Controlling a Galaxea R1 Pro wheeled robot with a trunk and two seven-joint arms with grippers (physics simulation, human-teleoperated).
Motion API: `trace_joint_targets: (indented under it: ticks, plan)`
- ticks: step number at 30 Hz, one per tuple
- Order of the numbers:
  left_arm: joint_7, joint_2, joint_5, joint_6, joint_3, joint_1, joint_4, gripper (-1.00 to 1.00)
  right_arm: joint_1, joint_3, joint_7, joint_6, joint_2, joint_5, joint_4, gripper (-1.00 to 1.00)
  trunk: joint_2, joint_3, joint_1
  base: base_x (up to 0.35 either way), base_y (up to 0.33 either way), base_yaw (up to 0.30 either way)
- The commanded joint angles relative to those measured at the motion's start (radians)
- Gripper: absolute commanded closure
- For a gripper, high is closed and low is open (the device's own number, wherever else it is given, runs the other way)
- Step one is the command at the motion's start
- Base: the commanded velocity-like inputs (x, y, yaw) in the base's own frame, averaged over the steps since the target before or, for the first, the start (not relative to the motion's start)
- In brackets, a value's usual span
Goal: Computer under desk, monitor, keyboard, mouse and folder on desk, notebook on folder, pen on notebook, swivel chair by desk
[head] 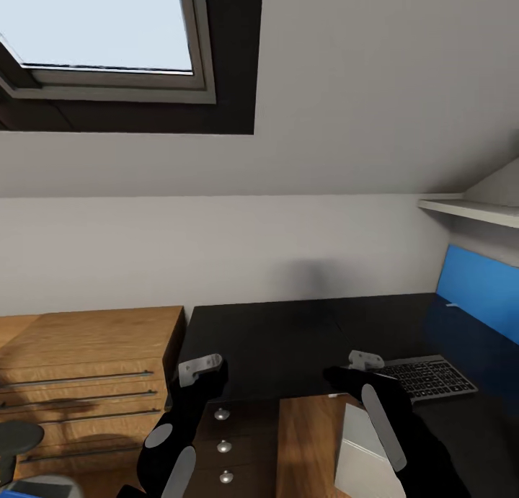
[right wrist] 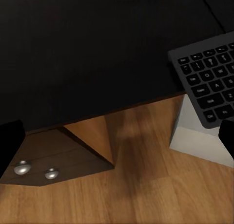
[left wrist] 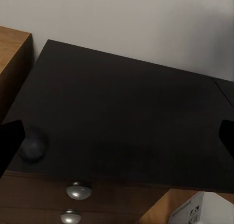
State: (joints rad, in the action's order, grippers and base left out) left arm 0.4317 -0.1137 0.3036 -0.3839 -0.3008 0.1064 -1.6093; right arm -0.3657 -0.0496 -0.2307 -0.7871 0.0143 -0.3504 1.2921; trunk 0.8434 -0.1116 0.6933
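Note:
The black desk (head: 288,332) stretches ahead, its top also in the left wrist view (left wrist: 126,112). On its right part lies the black keyboard (head: 429,378), overhanging the front edge (right wrist: 209,78). The light grey computer (head: 367,455) stands on the floor below it (right wrist: 195,136). A small dark rounded thing (left wrist: 31,145), maybe the mouse, sits near the desk's front corner. My left gripper (left wrist: 117,139) hovers open over the desk's left end. My right gripper (right wrist: 117,141) is open above the desk's front edge, left of the keyboard.
A light wood cabinet (head: 86,368) stands left of the desk. The drawer pedestal with silver knobs (head: 221,414) sits under the desk. A bright blue panel (head: 479,289) rises at the desk's right end below a white shelf (head: 476,211). A grey rounded shape (head: 14,440) is at lower left.

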Motion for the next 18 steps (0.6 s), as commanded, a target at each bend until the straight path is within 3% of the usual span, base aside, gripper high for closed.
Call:
trace_joint_targets:
  ticks: [1,13,18]
  plan:
    - [0.009,0.0,0.009,-0.003,-0.001,0.001,-0.001,-1.0,-0.001,-0.003,-0.01,-0.003,0.001,-0.01,0.001,-1.0,0.001,-0.002,0.0,0.0,0.0,-0.004]
    - [0.009,0.0,0.009,-0.003,-0.001,0.001,-0.001,-1.0,-0.001,-0.003,-0.01,-0.002,0.001,-0.01,0.003,-1.0,0.001,-0.013,0.0,-0.003,0.003,-0.001]
    - [0.009,0.0,0.009,-0.003,-0.001,0.001,-0.001,-1.0,-0.001,-0.002,-0.01,-0.002,0.001,-0.01,0.003,-1.0,0.001,-0.02,0.0,-0.189,0.142,0.0]
